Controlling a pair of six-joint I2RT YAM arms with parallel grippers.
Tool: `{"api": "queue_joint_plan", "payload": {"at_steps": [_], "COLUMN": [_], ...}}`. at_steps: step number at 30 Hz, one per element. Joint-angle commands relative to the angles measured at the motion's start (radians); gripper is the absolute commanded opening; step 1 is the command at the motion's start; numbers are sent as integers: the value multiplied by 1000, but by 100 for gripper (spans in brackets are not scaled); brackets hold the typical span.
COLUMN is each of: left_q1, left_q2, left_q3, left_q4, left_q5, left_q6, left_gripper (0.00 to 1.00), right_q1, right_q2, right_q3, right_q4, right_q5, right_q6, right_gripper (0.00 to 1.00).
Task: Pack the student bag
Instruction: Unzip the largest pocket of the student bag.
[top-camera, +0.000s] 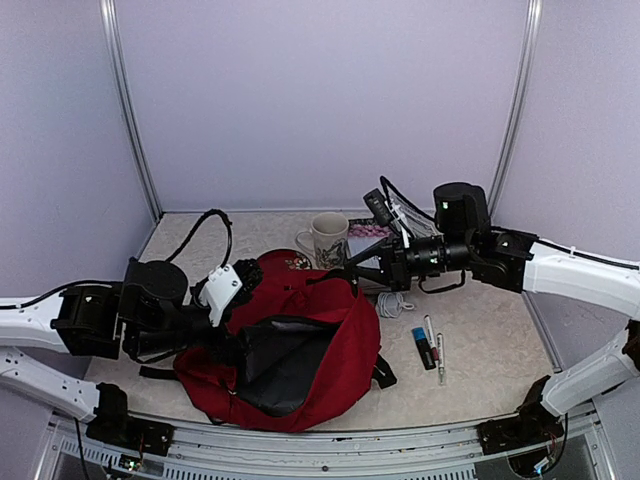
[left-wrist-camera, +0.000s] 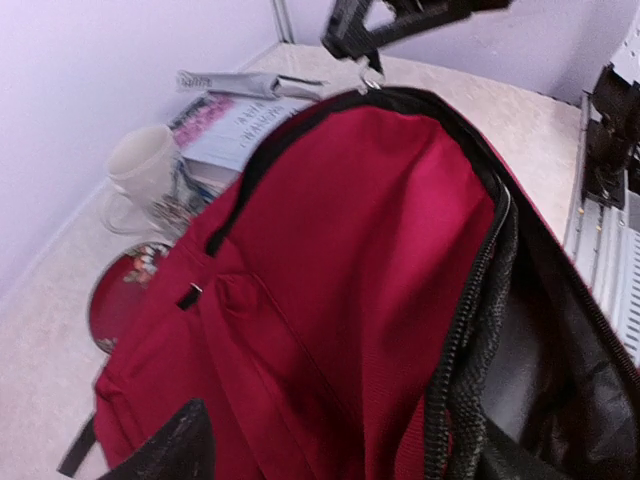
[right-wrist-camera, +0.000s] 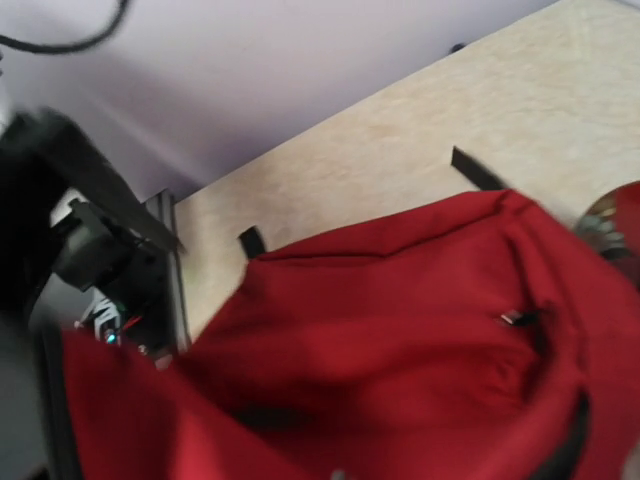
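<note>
left claw (top-camera: 222, 335): at the bag's left rim, grip cannot be told; student bag (top-camera: 320, 335): dark red, lying mid-table (top-camera: 480, 330), mouth gaping, grey lining showing; mug (top-camera: 325, 238): behind bag; right claw (top-camera: 342, 272): clenched on zipper pull (left-wrist-camera: 371, 78); pens (top-camera: 432, 348): right of bag

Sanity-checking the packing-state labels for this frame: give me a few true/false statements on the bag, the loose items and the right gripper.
1. The student bag has its main compartment open, grey lining showing. True.
2. The mug is inside the bag. False: it stands on the table behind the bag.
3. Pens lie on the table to the right of the bag. True.
4. The right gripper hovers over the pens. False: it is at the bag's top edge, by a zipper ring.
</note>
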Motion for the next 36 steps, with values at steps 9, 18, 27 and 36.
{"api": "queue_joint_plan", "payload": {"at_steps": [9, 18, 27, 36], "left_q1": [-190, -149, -149, -272], "left_q2": [302, 385, 271, 67], "left_q3": [75, 56, 40, 17], "left_q4": [139, 164, 214, 191], "left_q5": [-96, -269, -171, -119], "left_q6": [-58, -62, -6, 140], "left_gripper": [91, 69, 0, 0], "right_q1": [159, 159, 71, -187], "right_q2": [54, 9, -66, -15], "right_q3": [80, 56, -32, -71], "right_q4": [101, 117, 128, 166], "right_q5": [133, 125, 168, 212], "right_q6": [79, 84, 71, 45], "right_gripper": [0, 0, 0, 0]}}
